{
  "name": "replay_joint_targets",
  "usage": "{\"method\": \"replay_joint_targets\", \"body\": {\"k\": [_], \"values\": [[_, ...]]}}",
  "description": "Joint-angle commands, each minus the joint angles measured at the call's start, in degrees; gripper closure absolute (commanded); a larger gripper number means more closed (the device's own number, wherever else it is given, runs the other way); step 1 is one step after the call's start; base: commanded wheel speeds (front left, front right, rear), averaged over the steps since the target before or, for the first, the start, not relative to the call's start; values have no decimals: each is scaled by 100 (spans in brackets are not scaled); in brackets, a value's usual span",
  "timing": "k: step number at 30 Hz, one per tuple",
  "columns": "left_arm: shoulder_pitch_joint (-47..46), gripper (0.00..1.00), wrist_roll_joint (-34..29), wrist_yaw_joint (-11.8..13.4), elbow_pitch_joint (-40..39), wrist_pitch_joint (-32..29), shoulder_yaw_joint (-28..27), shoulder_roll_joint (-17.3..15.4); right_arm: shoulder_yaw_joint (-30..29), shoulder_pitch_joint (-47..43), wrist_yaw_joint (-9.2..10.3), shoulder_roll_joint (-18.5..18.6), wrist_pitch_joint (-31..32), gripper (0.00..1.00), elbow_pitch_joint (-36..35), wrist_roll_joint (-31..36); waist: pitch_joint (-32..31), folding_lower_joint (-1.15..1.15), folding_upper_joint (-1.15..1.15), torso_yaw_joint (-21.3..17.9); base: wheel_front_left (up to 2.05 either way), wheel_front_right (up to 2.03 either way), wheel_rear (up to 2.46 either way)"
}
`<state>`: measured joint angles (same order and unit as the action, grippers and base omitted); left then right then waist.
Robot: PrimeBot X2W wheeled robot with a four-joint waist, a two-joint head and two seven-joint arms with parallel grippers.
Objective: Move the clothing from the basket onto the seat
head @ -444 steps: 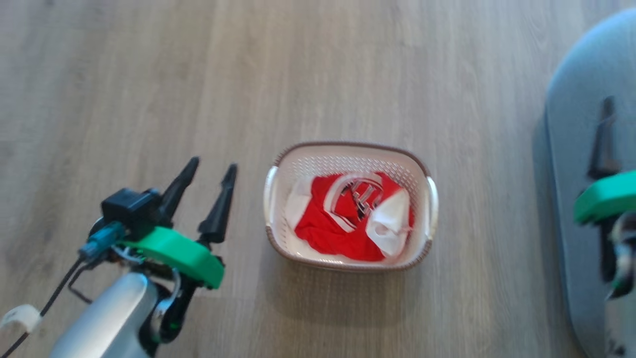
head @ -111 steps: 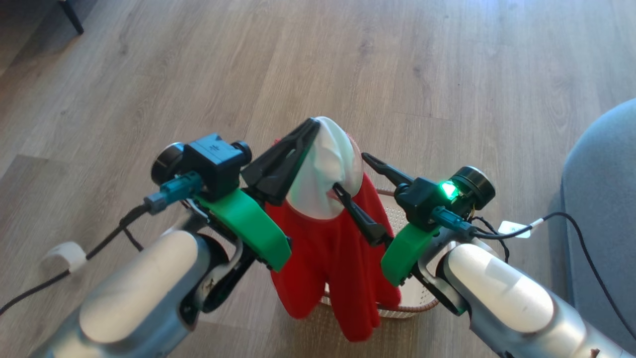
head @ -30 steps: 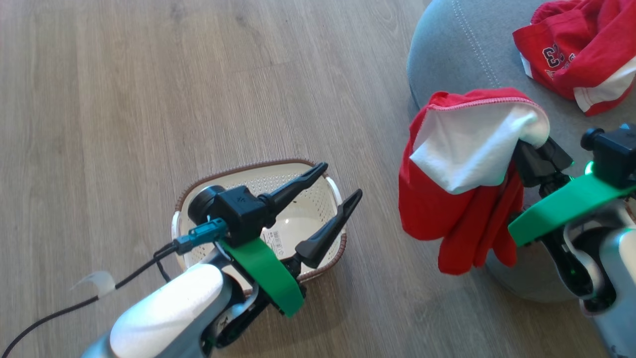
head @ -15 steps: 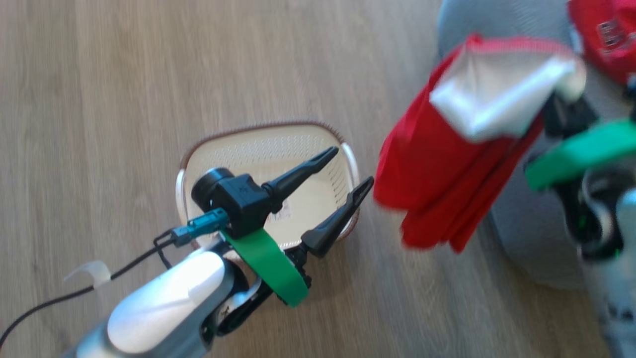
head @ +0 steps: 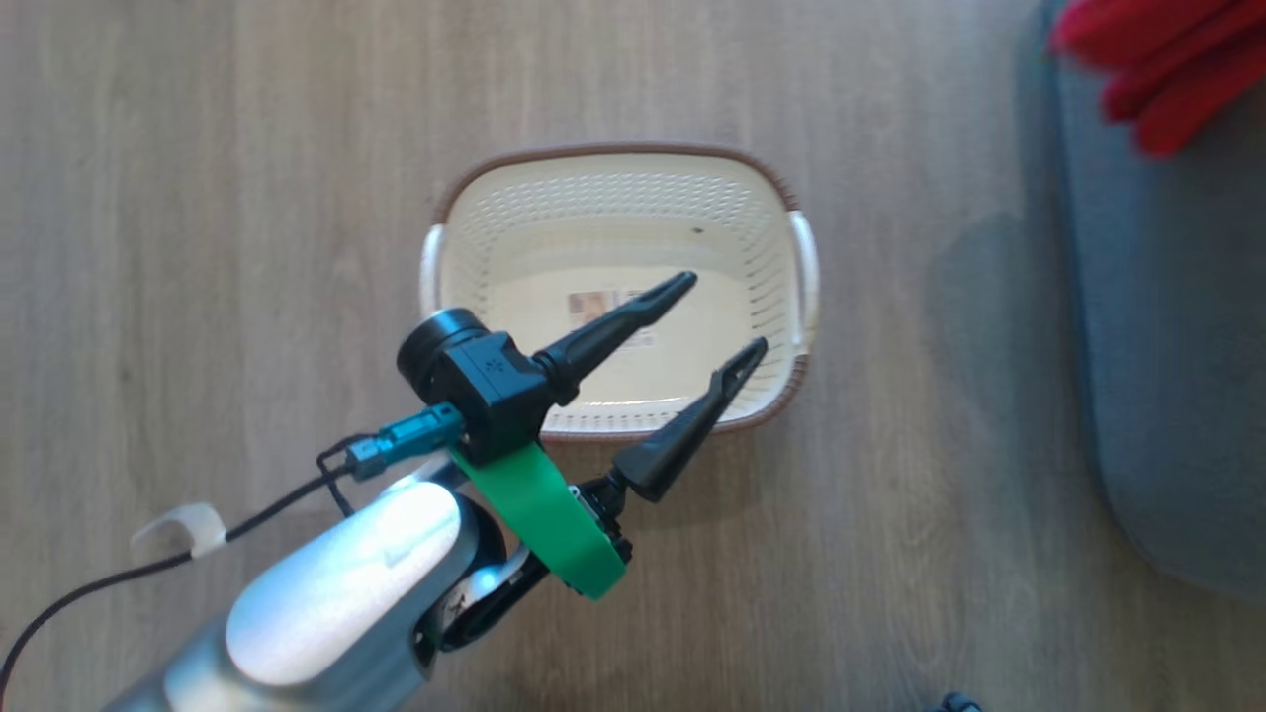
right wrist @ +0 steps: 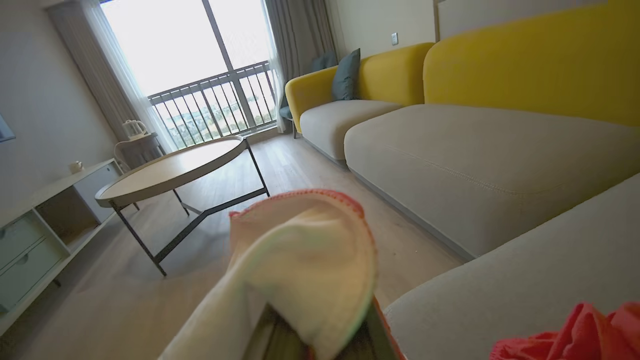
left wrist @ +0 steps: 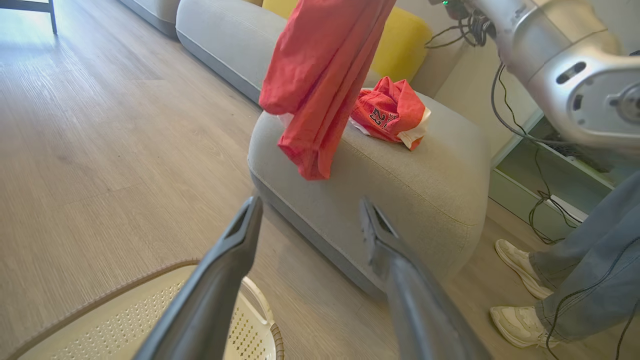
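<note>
The cream basket (head: 613, 158) stands on the floor with only its label sticker inside. My left gripper (head: 727, 311) hangs open over the basket's near right part, and its fingers (left wrist: 240, 240) hold nothing. A red garment (left wrist: 320, 85) dangles over the corner of the grey seat (left wrist: 410, 180). In the right wrist view its white, red-edged panel (right wrist: 310, 260) drapes over my right gripper (right wrist: 320, 345), which is shut on it. A second red garment (left wrist: 390, 112) with a printed number lies on the seat. Red fabric (head: 1147, 59) shows above the seat (head: 1167, 346).
A person's legs and pale shoes (left wrist: 525, 285) stand by the far end of the seat, near trailing cables. A round coffee table (right wrist: 175, 170) on thin dark legs stands across the wood floor. Yellow sofa backs (right wrist: 525, 65) rise behind the grey cushions.
The head camera has swung back over the basket. My right arm has carried the hanging red garment further over the seat, out to the view's top right. The left gripper stays open.
</note>
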<state>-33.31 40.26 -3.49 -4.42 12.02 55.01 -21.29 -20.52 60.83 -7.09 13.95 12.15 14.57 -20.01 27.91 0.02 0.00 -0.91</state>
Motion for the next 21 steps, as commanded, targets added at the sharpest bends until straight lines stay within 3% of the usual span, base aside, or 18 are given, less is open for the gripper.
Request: {"method": "replay_joint_targets", "body": {"k": [1, 7, 13, 21], "values": [[-60, 0, -33, -25, -156, 68, -157, -22, -166, 349, -40, 209, 100, 100, -129, 225, 48, -2, 0, 189, 0, 0, 0], [227, 0, 29, -91, -113, 187, -47, 146, -1103, 1575, -40, 997, 562, 100, 112, 1215, -47, -2, 0, 494, 0, 0, 0], [460, 0, 36, -149, -147, 231, 59, 136, -1779, 2324, -40, 1441, 857, 100, 92, 2057, 33, -2, 0, 571, 0, 0, 0], [395, 0, 9, -159, -336, 197, 19, 15, -2753, 1899, -40, 1511, 1009, 100, -48, 2458, 617, -2, 0, 543, 0, 0, 0]]}}
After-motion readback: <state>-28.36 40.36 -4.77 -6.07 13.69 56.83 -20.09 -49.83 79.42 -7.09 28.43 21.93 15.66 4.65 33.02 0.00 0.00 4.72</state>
